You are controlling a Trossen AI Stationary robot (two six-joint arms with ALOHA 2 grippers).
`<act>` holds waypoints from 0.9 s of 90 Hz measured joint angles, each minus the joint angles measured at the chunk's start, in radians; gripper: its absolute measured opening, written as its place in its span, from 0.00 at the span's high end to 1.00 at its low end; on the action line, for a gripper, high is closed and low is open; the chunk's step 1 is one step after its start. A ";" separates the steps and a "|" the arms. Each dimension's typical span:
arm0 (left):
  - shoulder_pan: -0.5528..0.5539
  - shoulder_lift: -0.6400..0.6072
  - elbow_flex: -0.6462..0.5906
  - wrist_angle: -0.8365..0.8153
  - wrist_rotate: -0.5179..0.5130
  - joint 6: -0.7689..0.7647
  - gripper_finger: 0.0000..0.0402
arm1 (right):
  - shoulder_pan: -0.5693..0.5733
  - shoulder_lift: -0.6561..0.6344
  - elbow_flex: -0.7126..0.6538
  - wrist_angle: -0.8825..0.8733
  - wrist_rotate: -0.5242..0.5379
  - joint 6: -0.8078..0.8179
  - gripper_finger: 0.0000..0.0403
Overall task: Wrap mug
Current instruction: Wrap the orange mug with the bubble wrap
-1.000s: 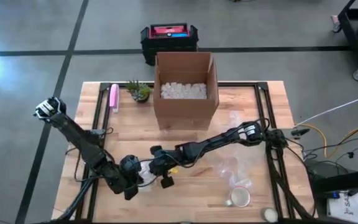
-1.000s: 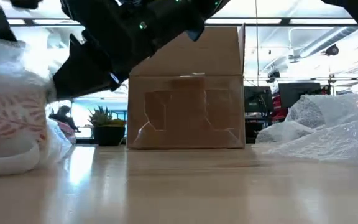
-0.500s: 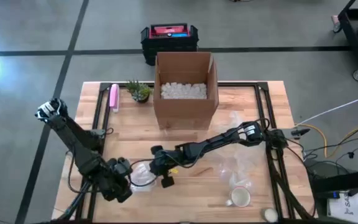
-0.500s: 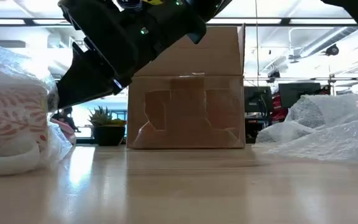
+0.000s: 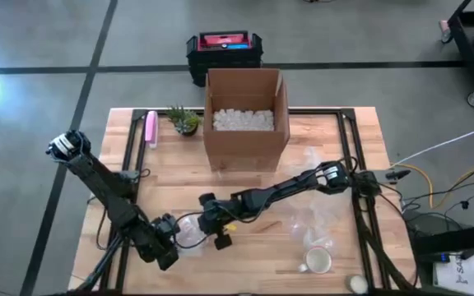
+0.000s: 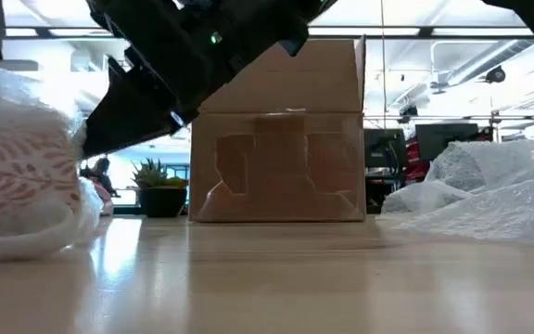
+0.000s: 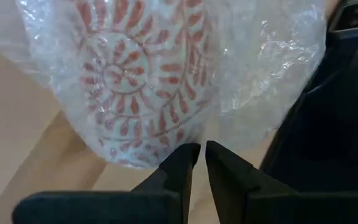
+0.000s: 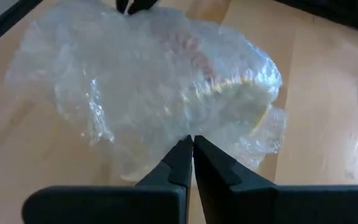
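A white mug with a red leaf pattern [image 7: 135, 74] lies under clear bubble wrap [image 5: 189, 233] near the table's front, left of centre; in the low view the wrapped mug [image 6: 17, 186] rests on the tabletop. My left gripper [image 7: 197, 152] is at the bundle's left side [image 5: 171, 240], its fingers nearly together at the wrap's edge. At the bundle's right side [image 5: 206, 224], my right gripper [image 8: 191, 144] is shut at the wrap. My left gripper pinches the loose edge of the bubble wrap [image 7: 199, 134] between its fingertips, coming from the table's left. The mug lies on the table beyond the fingers. My right gripper pinches the wrap's edge [image 8: 190, 132] at the bundle's right side, coming from the right; the wrap lies slack over the mug.
An open cardboard box [image 5: 245, 115] with white filler stands at the far centre. A small plant [image 5: 184, 120] and a pink object [image 5: 150, 128] sit at the far left. Loose bubble wrap [image 5: 307, 218] and a second mug [image 5: 318, 261] lie at the near right.
My left gripper has drawn away toward the table's near left corner, then come back a little toward the mug. The wrap on the mug's left side has risen and then settled over it; the bundle now sits slightly tilted.
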 joint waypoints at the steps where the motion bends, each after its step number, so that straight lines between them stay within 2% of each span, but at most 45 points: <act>1: 0.001 0.000 -0.004 0.006 0.000 0.000 0.91 | 0.002 0.000 0.007 -0.009 0.005 -0.005 0.99; 9: 0.013 -0.002 -0.024 0.028 0.004 0.000 0.91 | 0.015 -0.001 0.064 -0.071 0.038 -0.038 0.99; 33: 0.044 0.000 -0.042 0.013 -0.001 0.011 0.91 | 0.024 -0.005 0.202 -0.176 0.038 -0.075 0.99; 57: 0.149 0.002 -0.064 0.065 0.001 0.162 0.91 | 0.015 -0.002 0.182 -0.199 0.066 -0.077 0.99; 71: 0.193 0.005 -0.067 0.071 0.031 0.204 0.91 | 0.015 -0.002 0.171 -0.231 0.181 -0.099 0.99; 81: 0.192 0.003 -0.059 0.067 0.048 0.226 0.91 | 0.021 -0.028 0.181 -0.312 0.187 -0.105 0.99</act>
